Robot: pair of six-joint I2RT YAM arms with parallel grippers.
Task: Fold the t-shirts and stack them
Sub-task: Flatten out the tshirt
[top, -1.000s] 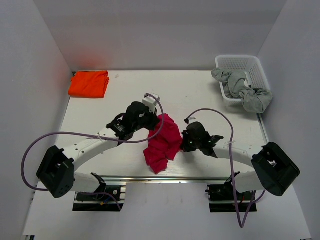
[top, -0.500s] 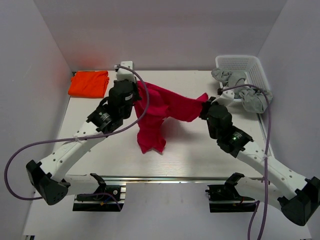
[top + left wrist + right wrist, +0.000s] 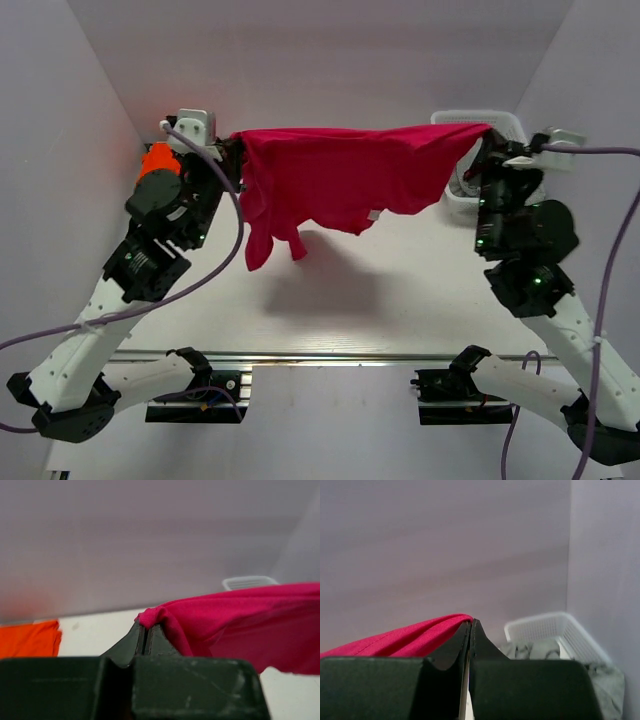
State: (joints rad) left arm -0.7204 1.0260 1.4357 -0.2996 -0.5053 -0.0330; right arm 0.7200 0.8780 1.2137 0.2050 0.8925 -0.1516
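The magenta-red t-shirt (image 3: 345, 175) hangs stretched high above the table between my two grippers, its lower part drooping at the left. My left gripper (image 3: 236, 148) is shut on its left top corner, seen in the left wrist view (image 3: 145, 625) with the shirt (image 3: 240, 625) running off to the right. My right gripper (image 3: 486, 135) is shut on its right top corner; the right wrist view (image 3: 470, 623) shows cloth (image 3: 400, 637) pinched at the tips. The orange t-shirt (image 3: 156, 158) lies folded at the back left, mostly hidden behind my left arm, and also shows in the left wrist view (image 3: 27, 639).
A white basket (image 3: 468, 122) with grey cloth stands at the back right, largely behind my right arm; it shows in the right wrist view (image 3: 555, 630). White walls close in the table (image 3: 400, 290) on three sides.
Both grippers have risen and spread apart, lifting the magenta-red shirt off the table from a bunched heap to a wide stretched sheet.
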